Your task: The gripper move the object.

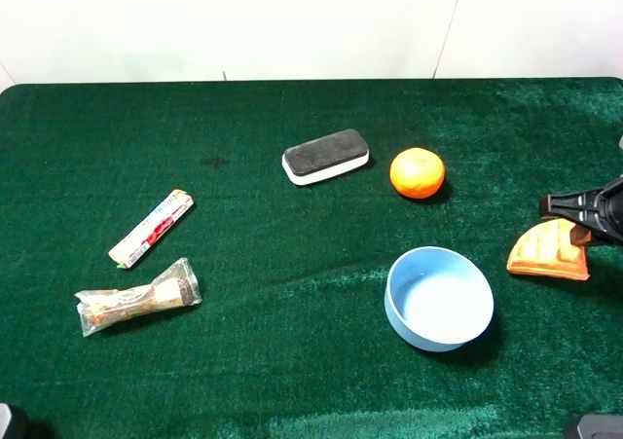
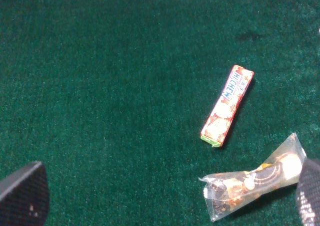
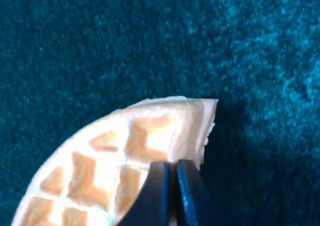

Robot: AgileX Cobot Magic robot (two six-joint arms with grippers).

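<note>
Orange waffle point(image 3: 115, 161) sits pinched in the right gripper point(image 3: 172, 186), jaws together on its edge; I'd lift slowly, keeping it level.

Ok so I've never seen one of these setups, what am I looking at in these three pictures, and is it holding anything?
This is a robot with two arms, each ending in a two-fingered clamp called a gripper. One picture comes from a camera mounted high above a green table. The other two come from small cameras on the arms' wrists, looking down past the grippers.

On the table lie a candy stick, a clear snack packet, a black and white eraser, a round orange fruit, an empty blue bowl and a toy waffle wedge.

The right gripper reaches in from the right edge. Its fingers are closed together right at the waffle's edge, apparently pinching it. The left gripper hangs open over the candy and packet, holding nothing.
</note>
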